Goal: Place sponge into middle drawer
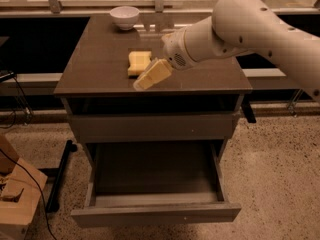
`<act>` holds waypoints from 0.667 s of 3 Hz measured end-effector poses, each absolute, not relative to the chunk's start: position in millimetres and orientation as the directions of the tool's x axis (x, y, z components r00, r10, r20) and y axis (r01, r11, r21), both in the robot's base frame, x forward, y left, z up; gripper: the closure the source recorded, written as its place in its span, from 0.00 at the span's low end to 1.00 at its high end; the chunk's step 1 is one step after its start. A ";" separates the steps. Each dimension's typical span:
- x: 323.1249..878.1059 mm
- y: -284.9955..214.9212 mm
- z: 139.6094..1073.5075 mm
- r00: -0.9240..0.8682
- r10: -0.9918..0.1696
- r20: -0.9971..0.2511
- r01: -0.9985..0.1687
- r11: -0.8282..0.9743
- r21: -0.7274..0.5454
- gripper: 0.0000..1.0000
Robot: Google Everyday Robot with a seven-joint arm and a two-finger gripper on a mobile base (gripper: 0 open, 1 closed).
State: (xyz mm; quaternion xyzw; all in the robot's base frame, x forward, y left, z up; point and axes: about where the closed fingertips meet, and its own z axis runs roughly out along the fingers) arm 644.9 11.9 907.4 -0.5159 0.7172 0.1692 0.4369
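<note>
Reach-for-sponge step, judged: gripper [142, 82] hovered just near-right of the sponge [137, 62] on the cabinet top [95, 71], jaws fully open; middle drawer [155, 213] stood open below; next needs a secure grasp.

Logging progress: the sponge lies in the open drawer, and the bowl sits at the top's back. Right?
No. The camera view shows the sponge on the cabinet top, beside the claw, not in the drawer. The bowl does sit at the back.
</note>
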 end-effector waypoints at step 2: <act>707.8 39.0 873.0 -0.146 -0.445 -0.884 -0.878 0.470 -0.092 0.00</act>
